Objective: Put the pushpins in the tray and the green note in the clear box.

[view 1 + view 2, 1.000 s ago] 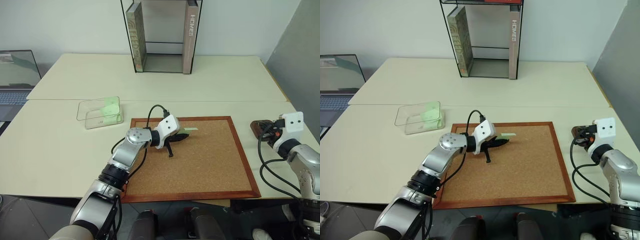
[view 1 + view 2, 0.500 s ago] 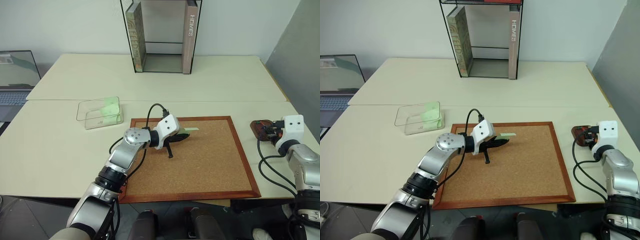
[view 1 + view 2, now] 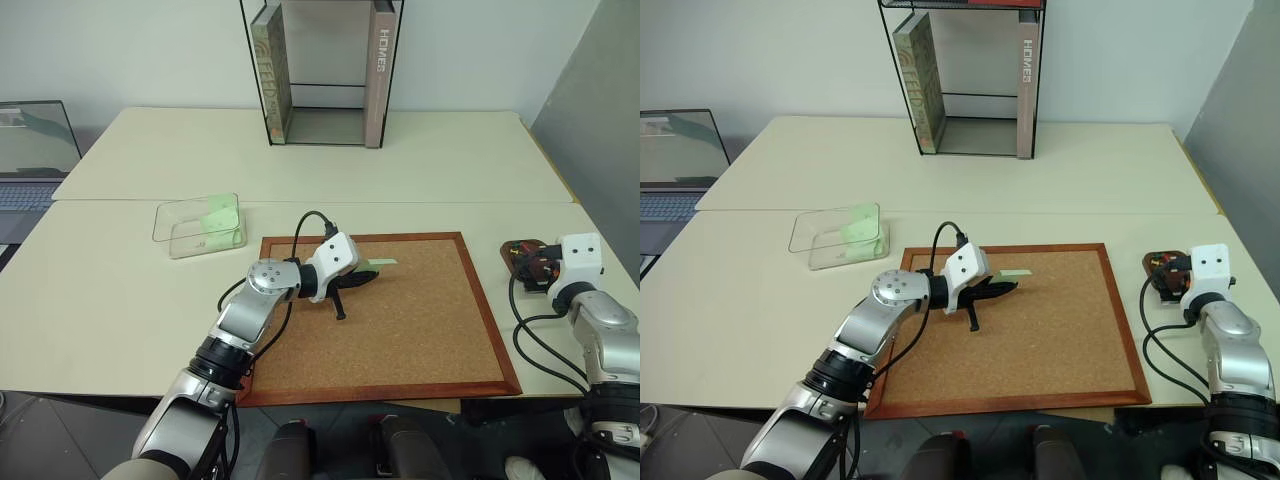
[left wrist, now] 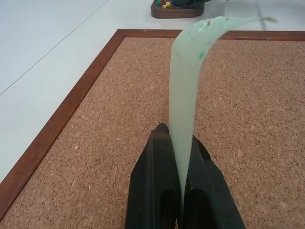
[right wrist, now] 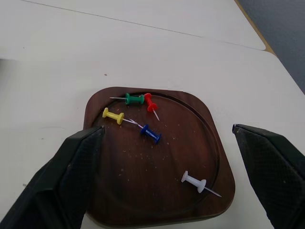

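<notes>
My left gripper (image 3: 366, 272) is shut on one end of the pale green note (image 4: 187, 90), which curls up and away from the fingers above the corkboard (image 3: 400, 320). At the table's right edge sits the dark reddish-brown tray (image 5: 143, 195), with several coloured pushpins lying in it: a green one (image 5: 135, 99), red (image 5: 150, 102), yellow (image 5: 113, 115), blue (image 5: 150, 133) and white (image 5: 194, 181). My right gripper (image 5: 167, 128) hangs open just above the tray, nothing between its fingers. The clear box (image 3: 200, 225) stands left of the corkboard, with a pale green patch inside it.
A tall black wire book stand (image 3: 322, 70) holding books is at the back of the table. A laptop (image 3: 30, 150) sits at the far left. The tray (image 3: 520, 250) lies close to the table's right edge.
My right gripper has gone from shut to wide open over the tray and sunk slightly. The left gripper and the green note have stayed put.
</notes>
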